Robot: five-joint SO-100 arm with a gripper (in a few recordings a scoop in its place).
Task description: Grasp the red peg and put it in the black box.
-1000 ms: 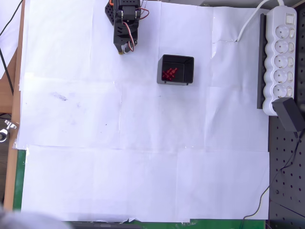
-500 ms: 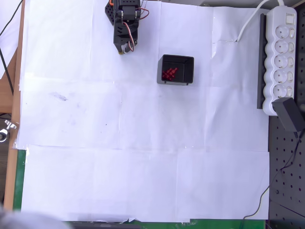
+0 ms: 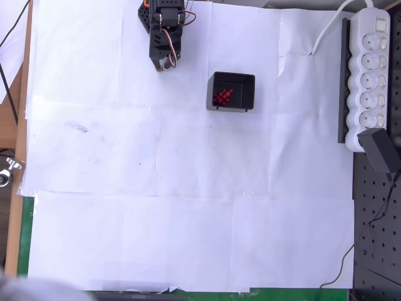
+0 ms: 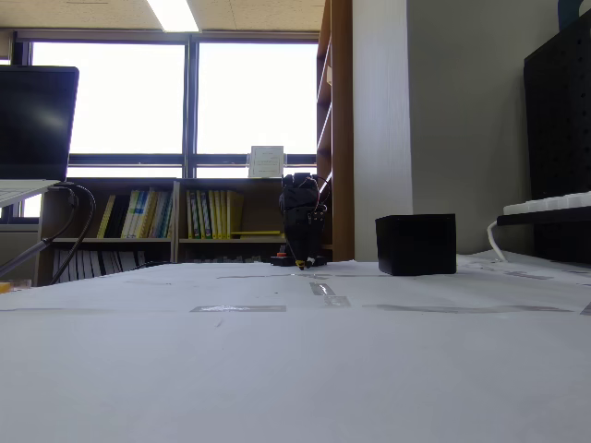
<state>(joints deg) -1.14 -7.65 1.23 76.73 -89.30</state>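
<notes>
overhead view: the black box point(image 3: 232, 91) stands on the white paper sheets point(image 3: 188, 188) covering the table, right of and slightly below the folded black arm point(image 3: 164, 28); a clump of red pegs point(image 3: 222, 96) lies inside the box, and a single red peg cannot be told apart from the others. the gripper point(image 3: 162, 64) points down the picture near the paper's top edge, well apart from the box; its fingers lie close together with nothing seen between them. a white power strip point(image 3: 368, 75) lies along the right edge. fixed view: the gripper point(image 4: 301, 262) hangs low over the paper, left of the box point(image 4: 416, 244).
</notes>
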